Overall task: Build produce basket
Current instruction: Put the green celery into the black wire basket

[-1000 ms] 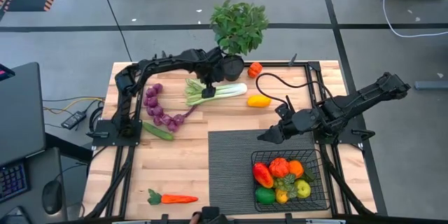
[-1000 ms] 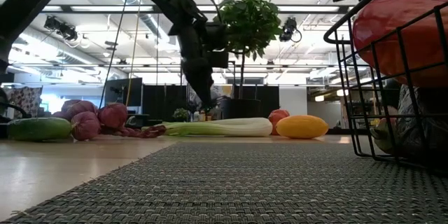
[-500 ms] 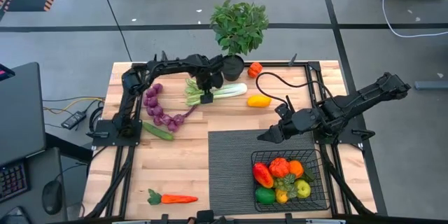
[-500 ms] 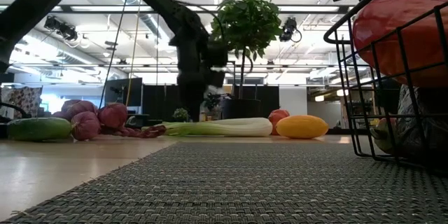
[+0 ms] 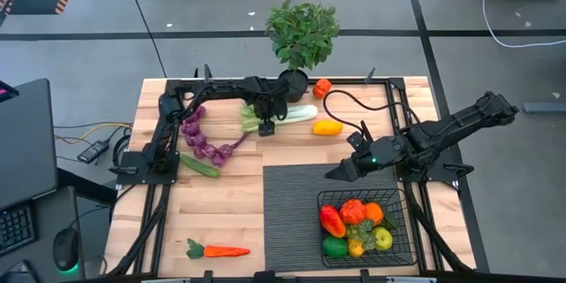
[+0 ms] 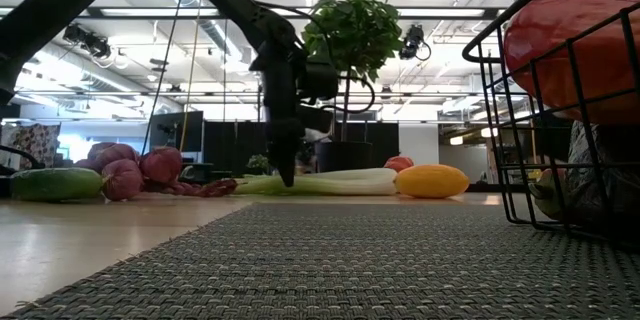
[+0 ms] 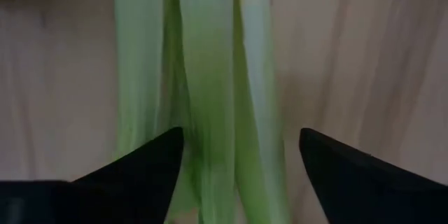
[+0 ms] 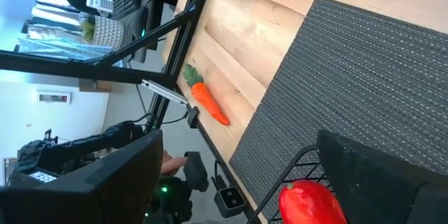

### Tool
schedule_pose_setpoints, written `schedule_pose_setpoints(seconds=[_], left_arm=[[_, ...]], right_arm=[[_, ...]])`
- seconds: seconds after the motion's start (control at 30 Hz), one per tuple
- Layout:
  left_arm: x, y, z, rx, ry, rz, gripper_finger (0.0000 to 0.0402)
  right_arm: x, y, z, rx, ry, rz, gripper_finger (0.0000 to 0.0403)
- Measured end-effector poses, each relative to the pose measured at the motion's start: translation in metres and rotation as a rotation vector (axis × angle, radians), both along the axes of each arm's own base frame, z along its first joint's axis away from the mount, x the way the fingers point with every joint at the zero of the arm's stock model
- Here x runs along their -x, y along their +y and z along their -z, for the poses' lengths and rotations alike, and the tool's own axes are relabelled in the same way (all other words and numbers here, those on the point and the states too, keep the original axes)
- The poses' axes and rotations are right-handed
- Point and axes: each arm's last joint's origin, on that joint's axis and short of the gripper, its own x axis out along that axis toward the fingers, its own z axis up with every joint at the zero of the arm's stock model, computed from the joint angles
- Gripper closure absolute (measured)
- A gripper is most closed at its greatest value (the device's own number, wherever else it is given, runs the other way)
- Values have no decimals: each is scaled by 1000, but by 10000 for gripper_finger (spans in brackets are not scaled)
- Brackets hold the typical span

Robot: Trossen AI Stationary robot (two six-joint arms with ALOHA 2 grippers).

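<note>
Now I see my left end effector [image 5: 266, 129] down over the leek [image 5: 292, 115] on the bench [image 5: 225, 203], fingers spread astride its green leaves. My right end effector [image 5: 340, 172] hovers spread beside the basket [image 5: 409, 230].

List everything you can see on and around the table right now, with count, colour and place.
basket: one, black wire, on the mat's right front corner, holding red, orange, green and yellow produce
mat: one, dark ribbed, right half of table
leek: one, white-green, table's back
yellow pepper: one, right of leek
red pepper: one, beside plant pot
red onions: one purple bunch, left
cucumber: one, green, left
carrot: one, orange, front left
potted plant: one, green, back edge
left gripper: open, straddling the leek's green end
right gripper: open, above the mat
</note>
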Motion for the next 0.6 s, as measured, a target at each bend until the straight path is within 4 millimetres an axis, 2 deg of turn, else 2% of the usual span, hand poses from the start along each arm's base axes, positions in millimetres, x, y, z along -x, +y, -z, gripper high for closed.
schedule_pose_setpoints(seconds=[0.13,0.33,0.4,0.5,0.6], left_arm=[[0,-9,1,24,37,-17,187],[0,-26,1,61,98,-21,338],[0,-31,-1,96,120,-27,377],[-2,-37,-10,129,135,-41,382],[-7,-42,-29,128,126,-42,371]], right_arm=[[0,0,0,4,2,-1,25],[0,0,1,44,1,-23,25],[0,0,1,50,0,-27,25],[0,0,1,51,0,-28,25],[0,0,1,63,-2,-35,26]])
